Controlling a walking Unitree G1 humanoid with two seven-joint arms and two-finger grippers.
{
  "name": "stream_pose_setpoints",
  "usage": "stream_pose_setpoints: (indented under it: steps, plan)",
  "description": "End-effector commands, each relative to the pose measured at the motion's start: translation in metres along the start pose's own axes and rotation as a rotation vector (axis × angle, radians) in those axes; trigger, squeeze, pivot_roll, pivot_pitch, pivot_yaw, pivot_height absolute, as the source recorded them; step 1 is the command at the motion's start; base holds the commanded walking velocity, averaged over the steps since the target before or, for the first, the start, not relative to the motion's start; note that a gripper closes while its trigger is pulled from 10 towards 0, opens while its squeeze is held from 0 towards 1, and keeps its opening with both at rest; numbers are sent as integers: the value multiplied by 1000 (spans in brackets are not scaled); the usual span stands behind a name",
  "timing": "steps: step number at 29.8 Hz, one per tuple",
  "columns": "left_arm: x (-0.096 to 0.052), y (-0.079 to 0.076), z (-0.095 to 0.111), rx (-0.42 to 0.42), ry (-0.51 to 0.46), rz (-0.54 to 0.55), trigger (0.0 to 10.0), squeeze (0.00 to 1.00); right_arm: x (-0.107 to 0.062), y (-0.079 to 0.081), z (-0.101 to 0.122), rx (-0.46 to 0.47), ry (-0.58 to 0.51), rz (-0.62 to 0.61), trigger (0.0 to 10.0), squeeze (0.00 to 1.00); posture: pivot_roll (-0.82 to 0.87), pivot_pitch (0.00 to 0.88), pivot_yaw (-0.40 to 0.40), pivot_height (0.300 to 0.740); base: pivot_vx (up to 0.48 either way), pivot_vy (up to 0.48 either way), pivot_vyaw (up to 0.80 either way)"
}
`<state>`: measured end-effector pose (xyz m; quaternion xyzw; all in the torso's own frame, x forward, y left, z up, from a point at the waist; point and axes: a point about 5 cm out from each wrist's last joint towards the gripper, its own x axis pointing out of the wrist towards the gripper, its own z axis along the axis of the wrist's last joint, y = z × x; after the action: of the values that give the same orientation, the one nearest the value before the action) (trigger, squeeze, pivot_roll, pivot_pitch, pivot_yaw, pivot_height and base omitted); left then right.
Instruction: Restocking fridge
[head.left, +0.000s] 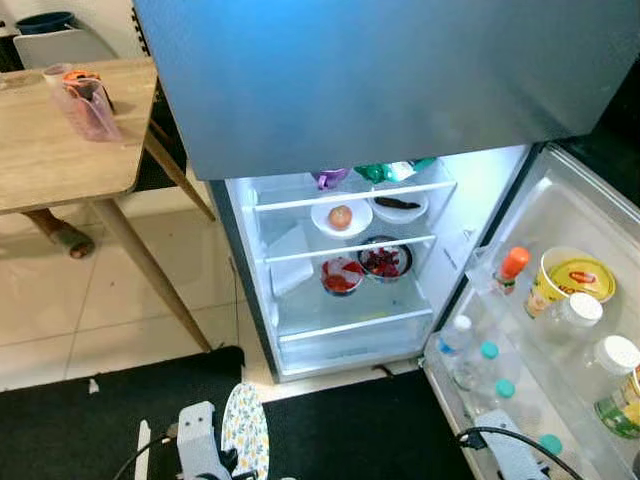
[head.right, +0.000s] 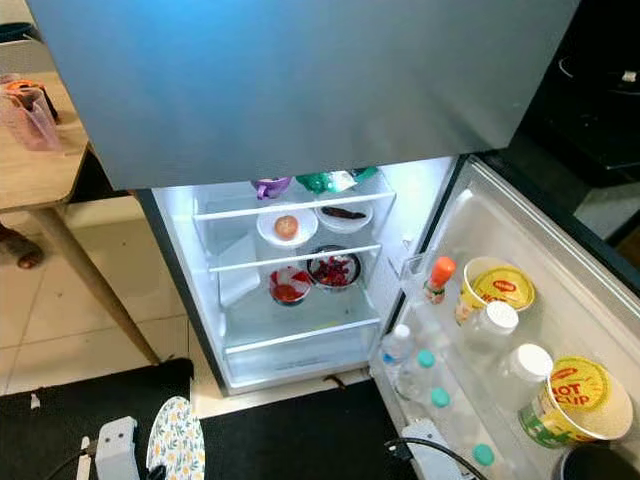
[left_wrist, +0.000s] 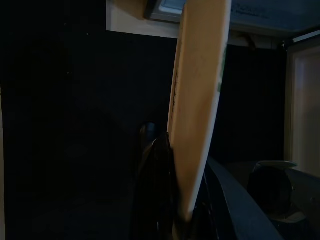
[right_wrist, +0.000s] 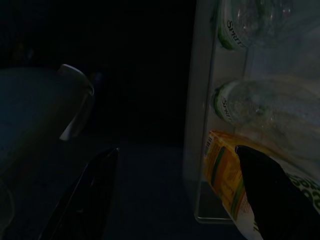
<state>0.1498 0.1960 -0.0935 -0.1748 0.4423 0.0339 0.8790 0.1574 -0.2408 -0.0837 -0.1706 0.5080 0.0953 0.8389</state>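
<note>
Fridge (head.left: 300, 300) open, steel door overhead, lit white interior w/ glass shelves. Door rack (head.left: 560, 400) clear plastic: bottles, yellow tubs, orange-capped bottle (head.left: 510, 268). Wood table (head.left: 50, 150) to the left, black mat (head.left: 120, 410) on tile. Round flat plate (head.left: 245, 432), floral print, pinched on edge by left gripper (left_wrist: 175, 200), low before fridge. Right gripper (right_wrist: 175, 195) fingers spread, by rack near yellow carton (right_wrist: 225, 175). Shelf bowls: egg-like item (head.left: 340, 216), red food (head.left: 385, 262).

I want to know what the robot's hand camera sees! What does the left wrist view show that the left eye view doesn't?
Left wrist view alone: the plate's plain cream underside, edge-on, clamped in the left pincer. Left eye view alone: the open fridge with an egg on a dish, bottles in the door, and a wooden table. Both: that plate and the black mat.
</note>
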Motion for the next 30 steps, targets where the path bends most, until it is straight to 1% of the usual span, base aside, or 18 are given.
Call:
stream_pose_setpoints:
  steps: [1, 15, 18, 21, 24, 26, 28, 30]
  plan:
    - [1, -9, -10, -3, 45, -61, 10000, 0, 0, 2, -2, 11, 5, 2, 10000, 0, -27, 58, -17, 740, 337, 0, 0]
    - [0, -8, -10, 8, 52, -57, 10000, 0, 0, 3, -2, 7, 6, 9, 10000, 0, -26, 55, -15, 740, 335, 0, 0]
    - [1, -8, -10, -2, 52, -48, 10000, 0, 0, 3, -3, 6, 6, 10, 10000, 0, -26, 53, -14, 740, 0, 0, 0]
    - [0, -10, -12, 34, 70, -80, 10000, 0, 0, 4, -3, 6, 6, 12, 10000, 0, -26, 53, -13, 740, 0, -167, 0]
    - [0, -11, -14, 57, 84, -91, 10000, 0, 0, 4, -2, 7, 4, 14, 10000, 0, -26, 53, -13, 740, 0, -469, 0]
    - [0, -11, -14, 35, 79, -86, 10000, 0, 1, 5, -1, 7, 1, 17, 10000, 0, -25, 55, -13, 740, 0, -465, 0]
    - [0, -11, -14, 31, 78, -87, 10000, 0, 1, 5, -1, 7, 1, 18, 10000, 0, -25, 55, -13, 740, 0, -403, 0]
    - [0, -12, -14, 18, 77, -94, 10000, 0, 1, 6, -1, 6, 2, 19, 10000, 0, -25, 56, -13, 740, 0, 0, 0]
